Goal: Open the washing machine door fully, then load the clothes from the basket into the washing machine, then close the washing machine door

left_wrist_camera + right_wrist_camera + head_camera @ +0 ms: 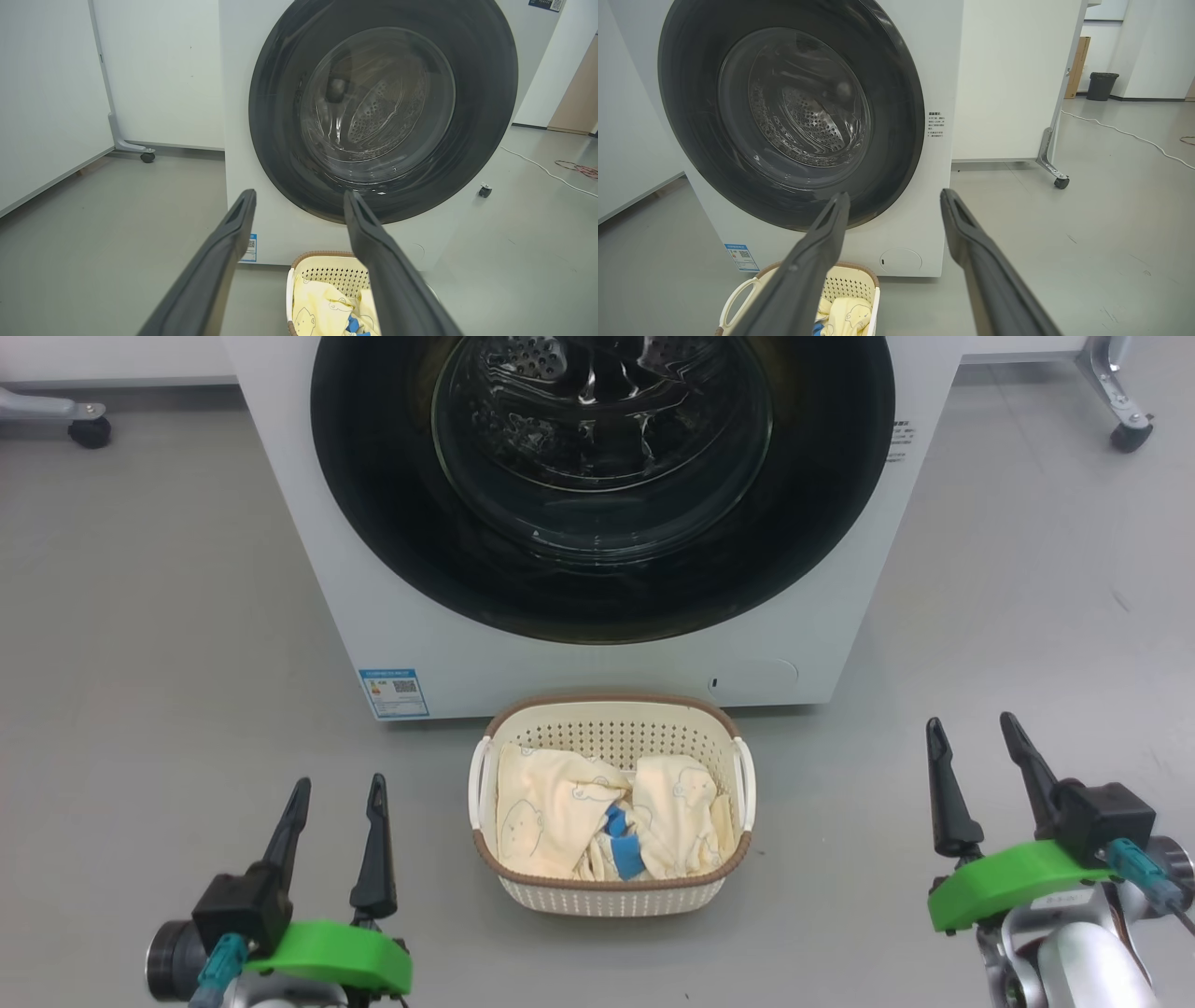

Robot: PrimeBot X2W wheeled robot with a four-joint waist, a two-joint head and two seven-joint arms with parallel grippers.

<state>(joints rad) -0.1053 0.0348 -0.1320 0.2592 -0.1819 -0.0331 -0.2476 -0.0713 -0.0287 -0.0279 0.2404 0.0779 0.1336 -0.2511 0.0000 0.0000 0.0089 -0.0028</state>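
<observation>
grey smooth floor (140, 616) runs under everything, with white panels (159, 70) on castors behind. the left gripper (340, 782) sits low at the robot's left, its two dark fingers spread apart and holding nothing. the right gripper (971, 721) mirrors it at the right, also apart and empty. between them, well apart from both, the basket (611, 702) stands on the floor just in front of the washing machine (579, 667), with the clothes (551, 807) heaped inside, pale yellow with a blue patch. above it the washing machine door (373, 523) looks shut flush against the front, and the steel drum (810, 119) is visible through it.

opening the door seems to be the step in hand, and nothing of it looks begun. no handle or catch can be made out on the glossy rim, so find the free edge before committing an arm. hooking a finger behind that edge should hold better than pinching the slick rim. then follow the door's arc around its hinge rather than pulling straight back. the basket probably lies below the swing, so keep the arm above it and carry the door to its full stop.
</observation>
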